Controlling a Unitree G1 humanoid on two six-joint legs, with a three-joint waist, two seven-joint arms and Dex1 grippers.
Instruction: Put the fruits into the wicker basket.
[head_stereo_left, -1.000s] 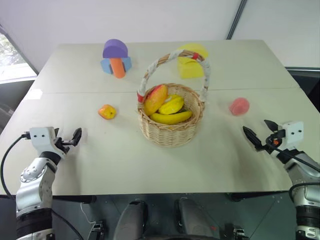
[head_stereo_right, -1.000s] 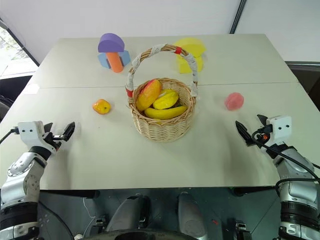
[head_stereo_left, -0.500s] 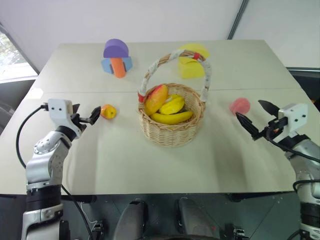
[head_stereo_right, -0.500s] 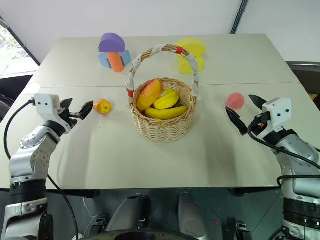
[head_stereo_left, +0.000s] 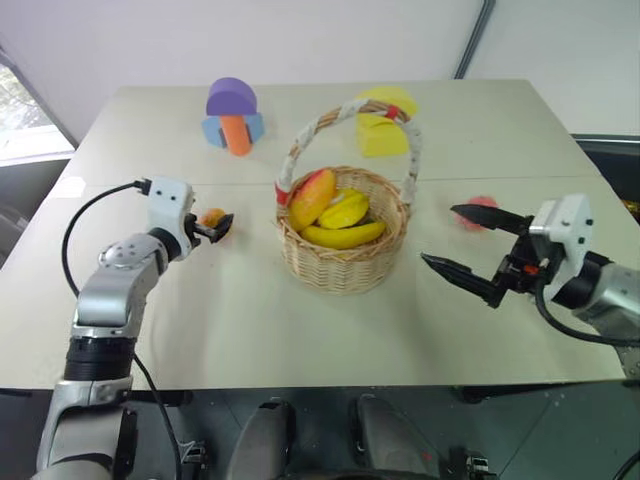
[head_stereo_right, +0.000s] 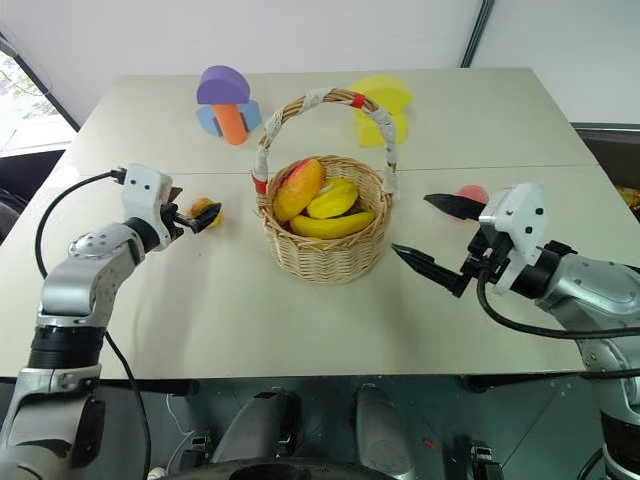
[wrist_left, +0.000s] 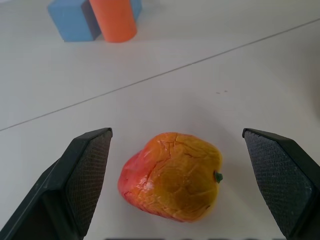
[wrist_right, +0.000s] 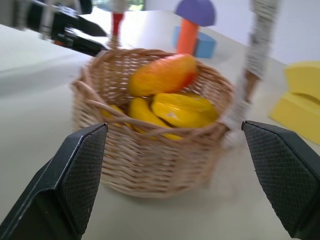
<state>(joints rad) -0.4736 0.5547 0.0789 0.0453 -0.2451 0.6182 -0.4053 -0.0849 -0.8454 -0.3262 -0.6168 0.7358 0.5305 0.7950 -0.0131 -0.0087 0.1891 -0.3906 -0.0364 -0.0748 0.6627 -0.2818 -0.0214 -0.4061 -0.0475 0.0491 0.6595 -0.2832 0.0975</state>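
The lumpy orange-yellow fruit (wrist_left: 172, 182) lies on the table left of the wicker basket (head_stereo_left: 343, 270). My left gripper (head_stereo_left: 222, 225) is open, with one finger on each side of this fruit and not touching it. The round pink fruit (head_stereo_left: 485, 202) sits right of the basket, partly hidden behind my right gripper's upper finger. Also open, my right gripper (head_stereo_left: 440, 234) hangs above the table and points left at the basket (wrist_right: 150, 170), holding nothing. Inside the basket lie a red-orange fruit (head_stereo_left: 311, 197) and yellow bananas (head_stereo_left: 343, 235).
Purple, blue and orange foam blocks (head_stereo_left: 232, 115) stand at the back left and yellow foam blocks (head_stereo_left: 380, 125) at the back behind the basket's handle (head_stereo_left: 345, 112). A seam runs across the table (head_stereo_left: 300, 330). The table's front edge is close to both arms.
My left gripper moved forward and right until its fingers flank the orange-yellow fruit. My right gripper rose and swung left, from beside the pink fruit toward the basket. Both stayed open.
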